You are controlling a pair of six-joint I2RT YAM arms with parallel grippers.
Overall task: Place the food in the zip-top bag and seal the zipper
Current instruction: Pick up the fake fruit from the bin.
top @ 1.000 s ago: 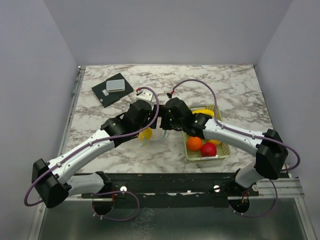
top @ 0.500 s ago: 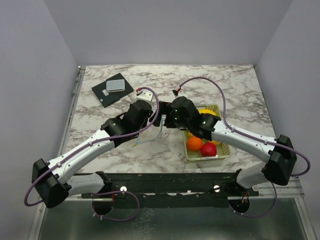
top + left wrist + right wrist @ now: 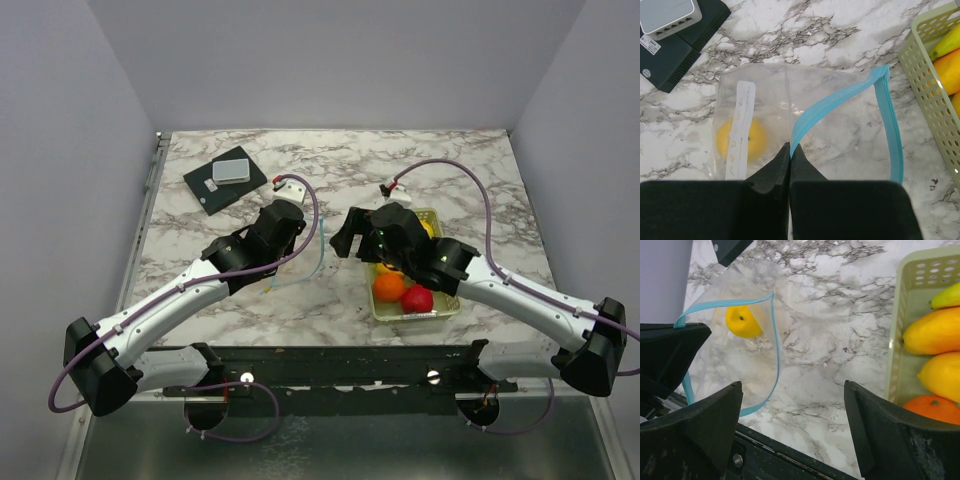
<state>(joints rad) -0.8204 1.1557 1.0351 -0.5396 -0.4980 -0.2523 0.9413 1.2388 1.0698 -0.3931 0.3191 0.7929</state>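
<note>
**A:** Where's the zip-top bag (image 3: 835, 125)?

**B:** On the surface just left of the basket (image 3: 897, 340), with its mouth gaping. One yellow fruit (image 3: 742, 320) lies inside. The left tool (image 3: 790, 150) is pinched on one lip at the zipper (image 3: 892, 130).

**A:** And the right tool (image 3: 790, 395)?

**B:** Spread wide, empty, just off the basket's left wall. The film looks floppy and slick, so hold the stiffer blue strip. The remaining food (image 3: 390, 287) in the basket looks glossy and likely rolls, so grip across the middle.

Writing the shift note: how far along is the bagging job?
Done: one yellow fruit sits inside the zip-top bag. In hand: left fingers pinch the zipper, holding the mouth open; right fingers are open and empty. Left: orange, red apple and yellow pieces in the basket, then sealing.
</note>
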